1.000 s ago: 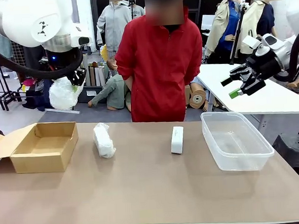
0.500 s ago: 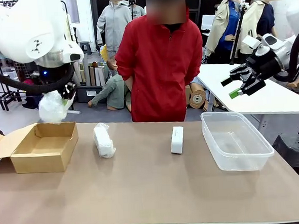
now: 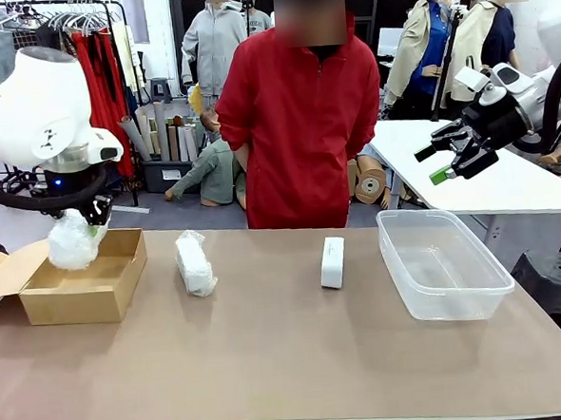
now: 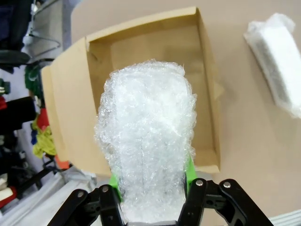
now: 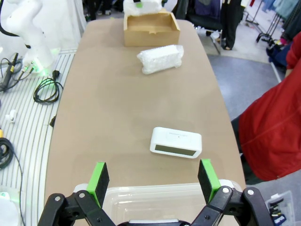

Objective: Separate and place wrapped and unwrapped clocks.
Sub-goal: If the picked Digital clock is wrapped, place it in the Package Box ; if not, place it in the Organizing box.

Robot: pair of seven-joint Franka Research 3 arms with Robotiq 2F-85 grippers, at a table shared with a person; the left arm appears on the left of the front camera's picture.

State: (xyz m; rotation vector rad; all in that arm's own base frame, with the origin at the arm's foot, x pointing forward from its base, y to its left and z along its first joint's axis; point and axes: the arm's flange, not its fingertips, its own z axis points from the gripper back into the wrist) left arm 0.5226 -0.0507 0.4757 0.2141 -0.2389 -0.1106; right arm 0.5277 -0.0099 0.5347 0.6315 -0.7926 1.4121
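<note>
My left gripper (image 3: 84,231) is shut on a bubble-wrapped clock (image 3: 73,241) and holds it just above the open cardboard box (image 3: 80,279) at the table's left. In the left wrist view that wrapped clock (image 4: 148,136) hangs over the box's inside (image 4: 141,47). A second wrapped clock (image 3: 194,263) lies on the table right of the box. The bare white clock (image 3: 332,262) stands near the table's middle. My right gripper (image 3: 454,161) hangs open in the air, high at the right, above the clear plastic tub (image 3: 441,262). The right wrist view shows the bare clock (image 5: 176,141) and the lying wrapped clock (image 5: 161,58).
A person in a red jacket (image 3: 298,114) stands at the far side of the table, behind its middle. The box's flap (image 3: 3,274) folds out to the left. The brown tabletop (image 3: 271,363) lies bare in front.
My left arm has carried the wrapped clock leftwards and down, from high above the box's right side to just over the box. The right arm has stayed still.
</note>
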